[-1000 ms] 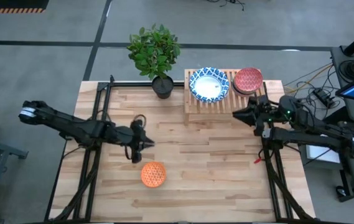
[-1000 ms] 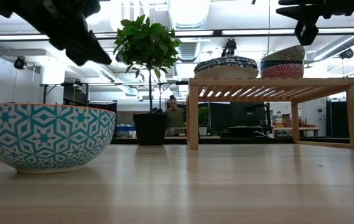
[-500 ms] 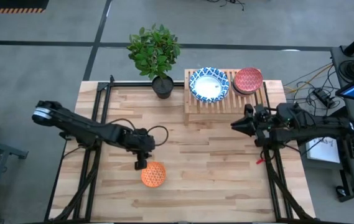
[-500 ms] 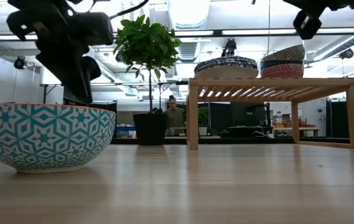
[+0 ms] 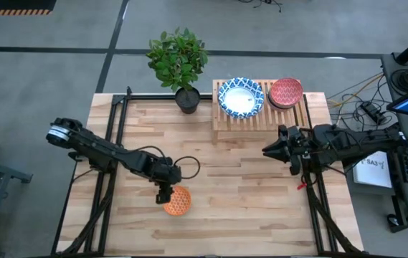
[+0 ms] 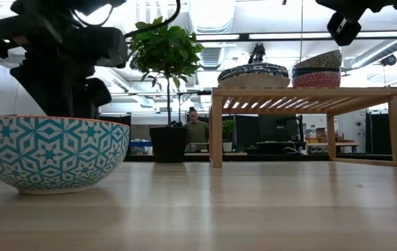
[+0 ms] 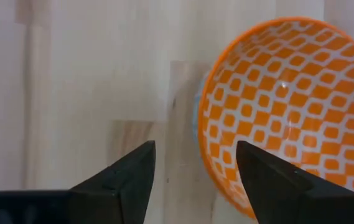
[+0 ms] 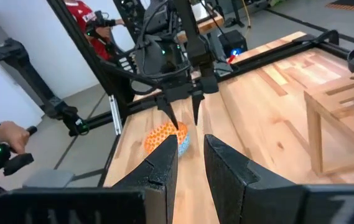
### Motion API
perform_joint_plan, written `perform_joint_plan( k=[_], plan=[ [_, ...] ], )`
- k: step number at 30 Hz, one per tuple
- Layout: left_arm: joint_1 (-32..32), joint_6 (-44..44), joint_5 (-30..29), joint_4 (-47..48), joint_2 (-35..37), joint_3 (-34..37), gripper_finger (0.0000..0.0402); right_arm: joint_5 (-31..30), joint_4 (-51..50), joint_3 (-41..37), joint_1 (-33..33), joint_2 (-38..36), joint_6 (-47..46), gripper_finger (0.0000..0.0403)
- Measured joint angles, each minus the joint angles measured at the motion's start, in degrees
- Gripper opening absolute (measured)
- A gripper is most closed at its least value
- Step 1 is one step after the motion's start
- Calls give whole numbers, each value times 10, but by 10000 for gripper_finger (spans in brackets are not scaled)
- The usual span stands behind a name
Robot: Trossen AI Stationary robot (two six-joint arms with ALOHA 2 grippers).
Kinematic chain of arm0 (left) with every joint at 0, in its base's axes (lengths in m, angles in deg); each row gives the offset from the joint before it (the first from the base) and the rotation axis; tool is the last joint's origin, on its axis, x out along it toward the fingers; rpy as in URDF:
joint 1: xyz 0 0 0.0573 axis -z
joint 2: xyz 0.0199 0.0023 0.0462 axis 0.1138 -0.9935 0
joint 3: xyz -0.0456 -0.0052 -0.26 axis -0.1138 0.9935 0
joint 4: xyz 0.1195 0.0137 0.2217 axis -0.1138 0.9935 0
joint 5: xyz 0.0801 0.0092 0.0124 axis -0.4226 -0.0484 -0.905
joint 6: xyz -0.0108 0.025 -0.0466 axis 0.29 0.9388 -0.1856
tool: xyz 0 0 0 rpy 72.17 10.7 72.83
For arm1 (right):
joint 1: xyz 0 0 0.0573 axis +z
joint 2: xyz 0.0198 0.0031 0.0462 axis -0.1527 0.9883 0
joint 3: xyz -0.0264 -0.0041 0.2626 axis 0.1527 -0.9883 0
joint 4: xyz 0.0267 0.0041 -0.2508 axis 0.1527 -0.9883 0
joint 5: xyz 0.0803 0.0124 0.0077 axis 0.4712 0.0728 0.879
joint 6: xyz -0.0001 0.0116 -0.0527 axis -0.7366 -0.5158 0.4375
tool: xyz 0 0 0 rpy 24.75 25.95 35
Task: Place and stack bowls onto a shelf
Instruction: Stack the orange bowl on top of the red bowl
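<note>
A small bowl (image 5: 178,201), orange-patterned inside and teal-and-white outside (image 6: 48,152), stands on its base on the wooden table, left of the middle and toward the near edge. My left gripper (image 5: 165,195) points down at the bowl's left rim (image 7: 203,118), open. One finger (image 7: 260,177) stands over the inside and the other (image 7: 133,177) outside, with no touch showing. My right gripper (image 5: 266,150) hovers in front of the shelf (image 5: 261,118), its fingers a narrow gap apart around nothing (image 8: 191,146). On the shelf sit a blue-and-white bowl (image 5: 241,97) and a red-patterned one (image 5: 286,92).
A potted plant (image 5: 186,97) stands at the far edge, left of the shelf. In the low view the right-hand bowls (image 6: 317,70) form a stack on the shelf. Beyond the table's near edge a person's hand (image 8: 9,134) holds a controller. Bare planks lie between bowl and shelf.
My left gripper has moved toward the near edge, tipped to point down, come down over the orange bowl's rim, and opened. My right gripper has drawn back from the shelf toward the near edge. The bowl has stayed in place.
</note>
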Motion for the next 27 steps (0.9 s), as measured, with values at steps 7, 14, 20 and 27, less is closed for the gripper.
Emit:
perform_joint_plan(
  k=[7,14,20,27],
  plan=[
    [0,0,14,-22,-16,0,158,-2,26,0,27,35,-6,68],
    [1,21,18,-33,-18,1,37,-42,29,-1,73,79,-33,68],
    [2,47,10,-46,-13,2,5,-112,46,-1,101,85,-26,68],
    [1,80,-35,-54,30,2,2,-136,86,0,107,106,4,68]
  ],
)
